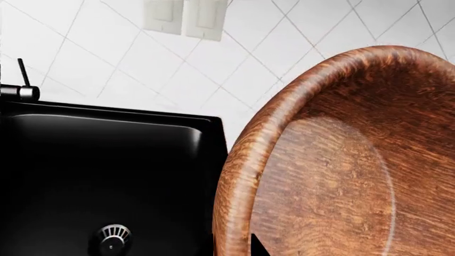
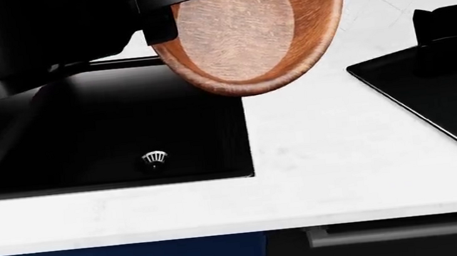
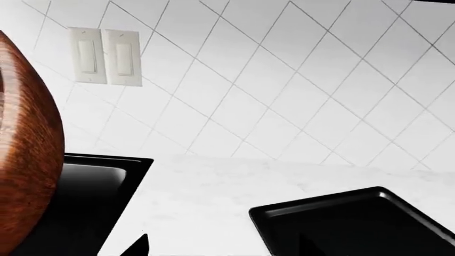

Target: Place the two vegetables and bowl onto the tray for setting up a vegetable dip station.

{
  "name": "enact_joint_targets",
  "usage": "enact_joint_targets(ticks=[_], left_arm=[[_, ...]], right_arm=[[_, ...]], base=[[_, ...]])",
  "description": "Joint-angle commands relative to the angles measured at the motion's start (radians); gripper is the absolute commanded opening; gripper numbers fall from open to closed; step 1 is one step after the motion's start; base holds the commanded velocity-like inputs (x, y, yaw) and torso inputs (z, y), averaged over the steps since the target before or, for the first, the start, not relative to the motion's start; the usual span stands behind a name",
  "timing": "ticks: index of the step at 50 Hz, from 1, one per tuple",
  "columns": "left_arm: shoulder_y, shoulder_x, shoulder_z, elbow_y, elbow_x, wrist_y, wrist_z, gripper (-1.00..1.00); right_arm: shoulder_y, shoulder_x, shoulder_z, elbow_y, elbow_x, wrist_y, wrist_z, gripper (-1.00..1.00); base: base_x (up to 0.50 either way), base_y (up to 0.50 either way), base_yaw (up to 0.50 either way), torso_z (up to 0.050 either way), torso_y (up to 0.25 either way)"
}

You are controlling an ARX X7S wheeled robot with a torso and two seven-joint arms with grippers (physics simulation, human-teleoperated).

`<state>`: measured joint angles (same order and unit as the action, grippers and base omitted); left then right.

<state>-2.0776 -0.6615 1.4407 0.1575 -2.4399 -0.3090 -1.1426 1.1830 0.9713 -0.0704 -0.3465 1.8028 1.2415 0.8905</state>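
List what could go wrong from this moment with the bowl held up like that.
1. The bowl hangs tilted over the sink edge, held by the left hand at its rim only; a slip would likely drop it into the basin.
2. The tray lies off to the right across bare counter; a hurried swing could clip the tray's rim or overshoot it.
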Motion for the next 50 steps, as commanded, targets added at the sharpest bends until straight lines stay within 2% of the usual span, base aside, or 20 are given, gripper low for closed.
enact_joint_targets(ticks=[1,34,50], left_arm=[[-0.001,-0.005,-0.014,-0.002,0.012,0.007,-0.001,-1.00],[0.023,-0.026,-0.029,0.004,0.021,0.012,0.000,-1.00],[0.037,-0.063,-0.044,0.030,0.020,0.039,-0.021,-1.00]], right_arm=[[-0.001,0.005,-0.004,-0.005,0.007,-0.007,0.004,1.00],[0.045,-0.003,-0.042,0.003,0.022,-0.012,0.011,1.00],[0.077,-0.031,-0.078,0.009,0.012,-0.008,0.006,1.00]], base=[[0.00,-0.50,0.00,0.000,0.000],[0.00,-0.50,0.00,0.000,0.001],[0.00,-0.50,0.00,0.001,0.001]])
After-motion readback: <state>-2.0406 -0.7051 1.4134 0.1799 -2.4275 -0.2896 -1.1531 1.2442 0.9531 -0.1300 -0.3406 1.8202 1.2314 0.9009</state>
